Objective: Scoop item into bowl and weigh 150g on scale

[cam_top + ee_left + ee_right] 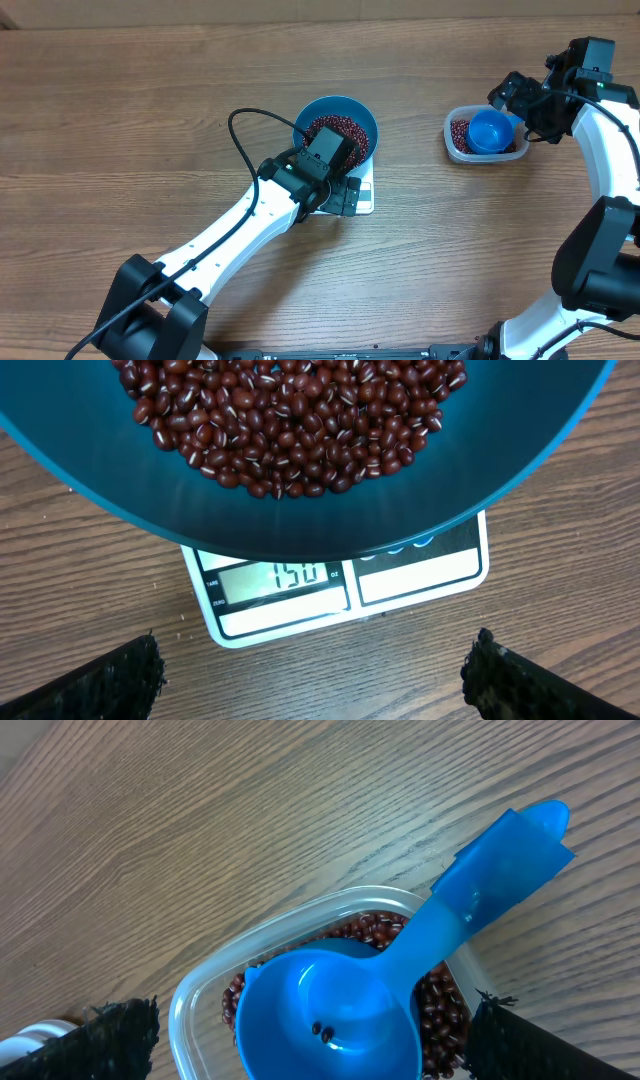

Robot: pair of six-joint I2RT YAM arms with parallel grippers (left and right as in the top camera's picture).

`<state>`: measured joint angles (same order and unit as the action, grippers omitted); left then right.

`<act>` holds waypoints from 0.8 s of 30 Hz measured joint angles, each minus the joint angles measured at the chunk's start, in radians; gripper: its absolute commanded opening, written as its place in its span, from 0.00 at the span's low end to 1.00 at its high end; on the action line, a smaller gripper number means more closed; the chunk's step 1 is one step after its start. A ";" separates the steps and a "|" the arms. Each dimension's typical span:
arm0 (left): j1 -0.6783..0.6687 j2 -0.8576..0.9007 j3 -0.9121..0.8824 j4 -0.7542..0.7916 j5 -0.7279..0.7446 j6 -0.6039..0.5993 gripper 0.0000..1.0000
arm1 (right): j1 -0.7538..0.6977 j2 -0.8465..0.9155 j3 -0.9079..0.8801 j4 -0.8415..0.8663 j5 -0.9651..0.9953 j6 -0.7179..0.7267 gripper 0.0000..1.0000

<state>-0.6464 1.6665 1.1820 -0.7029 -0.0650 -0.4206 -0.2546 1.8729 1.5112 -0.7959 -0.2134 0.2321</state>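
Resting on 1 scale (420, 575): 1 bowl (320, 515).

All 3 pictures are bright and evenly lit by soft light from above. In the overhead view the table (150, 100) shows crisp wood grain, no glare, and only a faint shadow beside the arm (230, 230) at lower left. In the left wrist view the beans (290, 420) are sharp with tiny white glints. The bowl (330, 520) carries pale streaks of sheen and shades the scale (420, 575), whose digits still read clearly. In both wrist views the dark fingers (100, 680) (110, 1040) in the lower corners are fuzzy. The scoop (340, 1010) has a mild sheen, and the tub (200, 995) rim looks slightly soft.
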 measured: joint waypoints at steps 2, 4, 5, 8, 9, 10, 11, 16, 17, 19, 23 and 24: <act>0.000 0.000 0.000 0.000 0.000 0.000 1.00 | 0.000 0.000 0.000 0.000 0.000 0.000 1.00; 0.000 0.000 0.000 0.000 0.000 0.000 1.00 | 0.000 0.000 0.000 0.000 0.000 0.000 1.00; 0.000 0.000 0.000 0.000 0.000 0.000 1.00 | 0.000 0.000 0.000 0.000 0.000 0.000 1.00; 0.000 0.000 0.000 0.000 0.000 0.000 1.00 | 0.000 0.000 0.000 0.000 0.000 0.000 1.00; 0.000 0.000 0.000 0.000 0.000 0.000 0.99 | 0.000 0.000 0.000 0.000 0.000 0.000 1.00; 0.000 0.000 0.000 0.000 0.000 0.000 0.99 | 0.000 0.000 0.000 0.000 0.000 0.000 1.00; 0.000 0.000 0.000 0.000 0.000 0.000 1.00 | 0.000 0.000 0.000 0.000 0.000 0.000 1.00; 0.000 0.000 0.000 0.000 0.000 0.000 0.99 | 0.002 0.000 0.000 0.000 0.000 0.000 1.00; 0.000 0.000 0.000 0.000 0.000 0.000 0.99 | 0.003 0.000 0.000 0.000 0.000 0.000 1.00; 0.000 0.000 0.000 0.000 0.000 0.000 1.00 | 0.008 -0.003 0.000 -0.001 0.000 0.000 1.00; 0.000 0.000 0.000 0.000 0.000 0.000 0.99 | 0.028 -0.054 0.000 -0.003 0.000 0.000 1.00; 0.000 0.000 0.000 0.000 0.000 0.000 1.00 | 0.036 -0.090 0.000 -0.003 0.001 0.000 1.00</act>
<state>-0.6464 1.6665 1.1820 -0.7025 -0.0654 -0.4206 -0.2184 1.7832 1.5112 -0.7994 -0.2127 0.2325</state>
